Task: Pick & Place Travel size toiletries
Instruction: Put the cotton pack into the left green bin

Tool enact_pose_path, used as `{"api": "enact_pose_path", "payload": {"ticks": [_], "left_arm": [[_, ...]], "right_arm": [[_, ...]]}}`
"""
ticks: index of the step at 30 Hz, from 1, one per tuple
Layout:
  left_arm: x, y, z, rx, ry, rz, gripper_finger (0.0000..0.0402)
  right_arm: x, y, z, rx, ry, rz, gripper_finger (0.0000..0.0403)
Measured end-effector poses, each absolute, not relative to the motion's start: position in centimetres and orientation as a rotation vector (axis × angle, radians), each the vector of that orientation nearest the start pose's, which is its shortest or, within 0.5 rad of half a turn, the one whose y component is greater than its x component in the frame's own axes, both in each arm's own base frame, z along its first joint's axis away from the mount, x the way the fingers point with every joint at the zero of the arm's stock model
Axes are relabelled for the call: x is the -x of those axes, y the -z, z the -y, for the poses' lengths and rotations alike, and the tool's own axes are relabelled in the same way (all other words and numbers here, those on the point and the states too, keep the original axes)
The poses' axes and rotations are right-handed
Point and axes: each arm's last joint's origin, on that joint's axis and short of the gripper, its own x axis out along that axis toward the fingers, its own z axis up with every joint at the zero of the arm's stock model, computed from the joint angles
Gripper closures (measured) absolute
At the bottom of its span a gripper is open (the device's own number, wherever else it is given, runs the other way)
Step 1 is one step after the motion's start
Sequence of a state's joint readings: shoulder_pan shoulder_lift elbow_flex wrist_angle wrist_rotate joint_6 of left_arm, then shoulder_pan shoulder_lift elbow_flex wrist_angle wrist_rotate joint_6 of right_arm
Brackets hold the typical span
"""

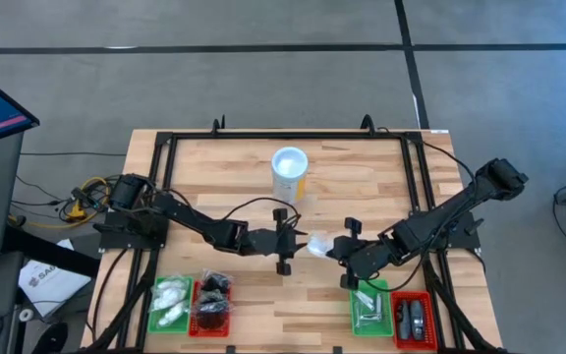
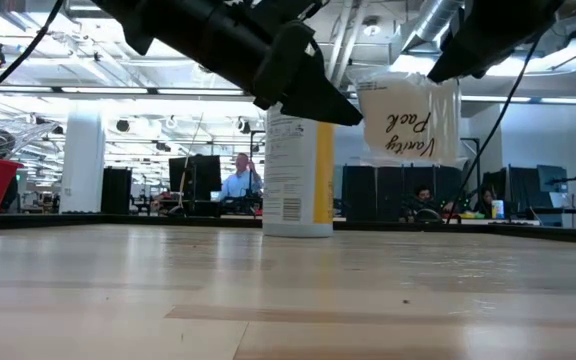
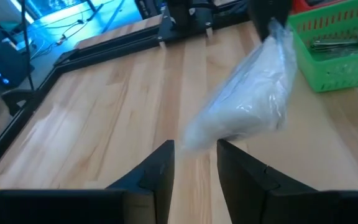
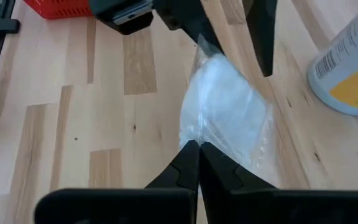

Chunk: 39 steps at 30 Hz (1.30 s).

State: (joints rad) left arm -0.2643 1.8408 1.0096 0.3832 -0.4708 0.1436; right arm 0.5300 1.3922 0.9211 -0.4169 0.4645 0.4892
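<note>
Pinching a clear-wrapped white packet point(image 4: 229, 118) aloft between both arms, the right gripper point(image 4: 199, 152) is clamped on it while the left gripper point(image 3: 194, 163) stands narrowly parted just beside it.

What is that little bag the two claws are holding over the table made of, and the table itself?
The packet looks like thin clear plastic film: glossy, crinkled, with something white showing through. The right gripper pinches one edge shut; the left gripper has its fingers parted at the other end. The table looks like pale wood planks glued in strips, with visible grain and a smooth matte finish.
</note>
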Motion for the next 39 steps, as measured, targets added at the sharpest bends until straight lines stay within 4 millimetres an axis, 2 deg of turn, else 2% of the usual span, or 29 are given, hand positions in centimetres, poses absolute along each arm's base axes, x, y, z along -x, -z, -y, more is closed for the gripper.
{"api": "enact_pose_path", "payload": {"ticks": [4, 10, 22, 28, 34, 39], "left_arm": [[-37.2, -17.4, 9.2, -0.335, -0.126, -0.443, 0.0289], [-36.7, -16.8, 9.8, -0.355, -0.1, -0.461, 0.0286], [-36.8, -17.1, 10.0, -0.338, -0.096, -0.426, 0.0226], [-37.0, -17.6, 10.1, -0.315, -0.061, -0.373, 0.0215], [-37.0, -17.6, 10.0, -0.308, -0.06, -0.371, 0.0229], [-37.0, -17.6, 10.2, -0.303, -0.05, -0.366, 0.0287]], "right_arm": [[-24.8, -23.4, -12.9, -0.038, 0.125, -0.756, 0.0403], [-25.2, -24.8, -13.1, -0.017, 0.101, -0.725, 0.0403], [-25.5, -25.3, -13.2, -0.022, 0.081, -0.717, 0.0403], [-25.7, -25.3, -13.1, -0.031, 0.08, -0.706, 0.0403], [-26.0, -25.6, -13.1, -0.026, 0.068, -0.671, 0.0403], [-26.0, -25.6, -12.9, -0.025, 0.075, -0.679, 0.0403]]}}
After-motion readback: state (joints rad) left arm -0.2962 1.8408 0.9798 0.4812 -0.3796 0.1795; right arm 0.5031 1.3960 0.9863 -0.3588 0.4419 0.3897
